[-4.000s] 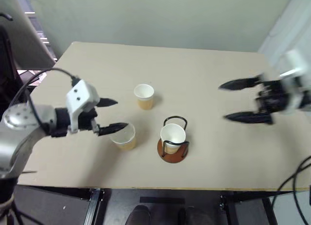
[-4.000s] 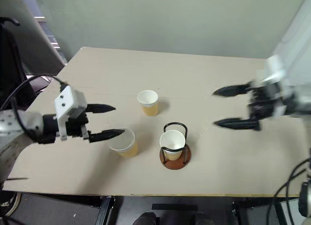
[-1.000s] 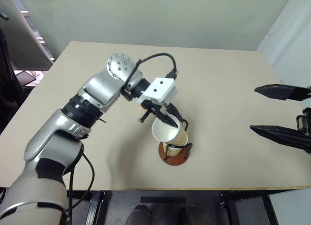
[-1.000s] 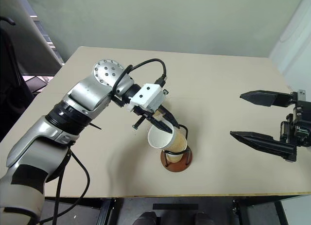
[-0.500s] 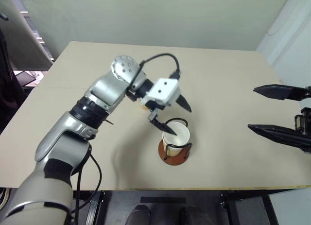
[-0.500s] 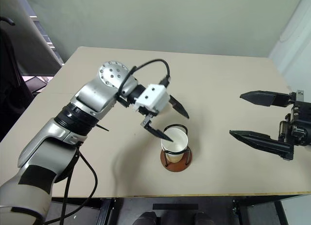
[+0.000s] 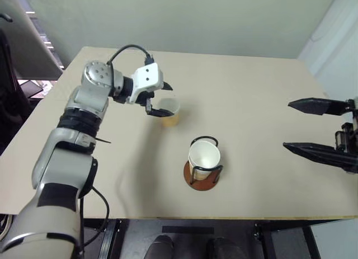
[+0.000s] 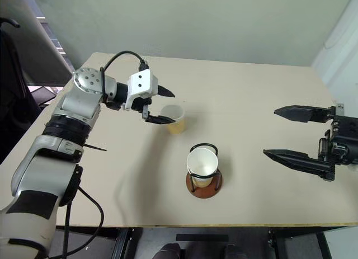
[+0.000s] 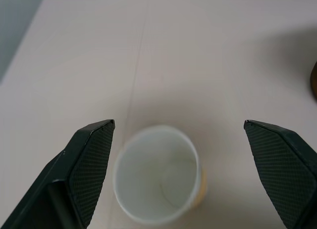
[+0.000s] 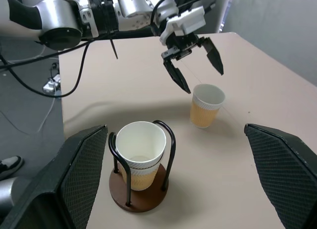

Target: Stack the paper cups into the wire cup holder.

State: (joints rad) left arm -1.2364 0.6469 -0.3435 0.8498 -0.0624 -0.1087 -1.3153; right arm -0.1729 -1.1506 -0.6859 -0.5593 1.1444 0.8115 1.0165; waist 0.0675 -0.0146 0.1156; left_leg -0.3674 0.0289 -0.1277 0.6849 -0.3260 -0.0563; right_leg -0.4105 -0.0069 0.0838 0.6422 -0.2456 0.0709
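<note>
Reaching for the last loose cup

The wire cup holder (image 8: 203, 185) stood near the table's (image 8: 268, 102) front, with paper cups (image 8: 202, 163) nested inside. Farther back and left, the remaining cup (image 8: 174, 118) stood upright just below the left gripper's (image 8: 159, 106) spread jaws; lowering and closing came next. The right gripper (image 8: 293, 133) waited spread, far right.

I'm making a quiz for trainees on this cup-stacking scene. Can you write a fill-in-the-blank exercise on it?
1. The left pincer hangs with its fingers ____ around the loose paper cup.
2. The wire cup holder holds ____ nested paper cups.
3. The right pincer is open and holds ____.
4. The loose cup stands ____ on the table.

Missing words: open; two; nothing; upright
</note>
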